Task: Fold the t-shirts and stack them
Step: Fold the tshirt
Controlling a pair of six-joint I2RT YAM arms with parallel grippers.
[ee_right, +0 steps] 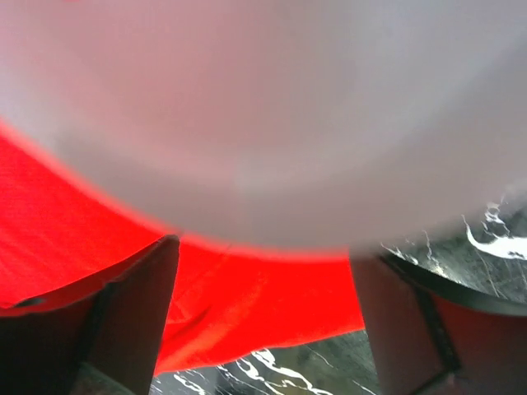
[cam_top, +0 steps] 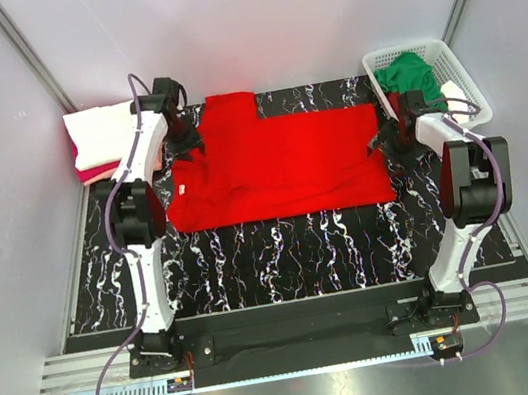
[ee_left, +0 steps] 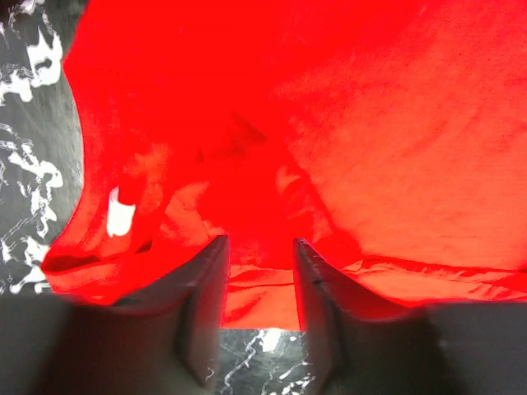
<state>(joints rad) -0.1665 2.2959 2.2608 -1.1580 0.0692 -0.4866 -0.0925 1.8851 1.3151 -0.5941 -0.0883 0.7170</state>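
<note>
A bright red t-shirt (cam_top: 278,160) lies spread flat on the black marbled table (cam_top: 283,250). My left gripper (cam_top: 187,149) is at its left, neck end. In the left wrist view (ee_left: 262,240) the jaws stand a little apart, with rumpled red cloth (ee_left: 370,148) in the gap and the white neck label (ee_left: 121,212) to the left. My right gripper (cam_top: 384,142) is at the shirt's right edge. In the right wrist view (ee_right: 263,247) it is wide open over the red hem (ee_right: 247,304) and holds nothing.
Folded shirts are stacked at the back left, white (cam_top: 101,131) on top of pink and crimson (cam_top: 96,173). A white lattice basket (cam_top: 461,73) at the back right holds a green shirt (cam_top: 405,70). A grey blur (ee_right: 263,107) fills the upper right wrist view.
</note>
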